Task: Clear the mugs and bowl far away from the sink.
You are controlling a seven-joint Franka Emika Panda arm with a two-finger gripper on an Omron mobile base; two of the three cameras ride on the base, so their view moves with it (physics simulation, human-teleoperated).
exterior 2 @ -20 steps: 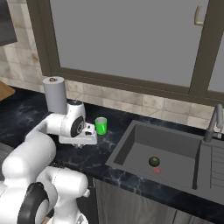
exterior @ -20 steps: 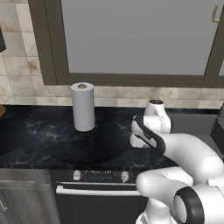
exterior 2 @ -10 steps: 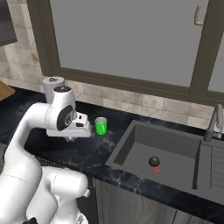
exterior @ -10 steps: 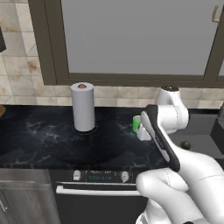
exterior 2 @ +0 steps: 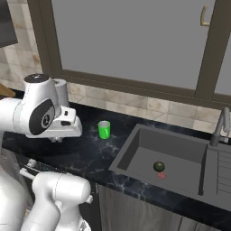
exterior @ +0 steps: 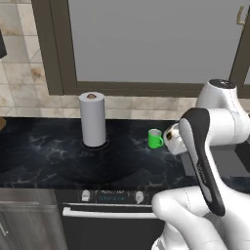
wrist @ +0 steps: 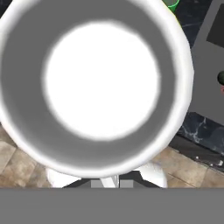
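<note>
While the claw is clamped on the white mug up in the air, the green mug [exterior 2: 104, 129] stands mid-frame on the tabletop [exterior 2: 85, 153], near the sink [exterior 2: 180, 158] edge.

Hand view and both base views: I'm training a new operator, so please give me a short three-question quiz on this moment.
1. True or false: the green mug stands inside the sink.
2. What looms right in front of the hand camera? A) the white mug B) a kettle C) a plate
3. Fill in: in the left base view, the paper-towel roll stands to the ___ of the green mug.

Key: 1 false, it stands on the counter beside the sink; 2 A; 3 left.
</note>
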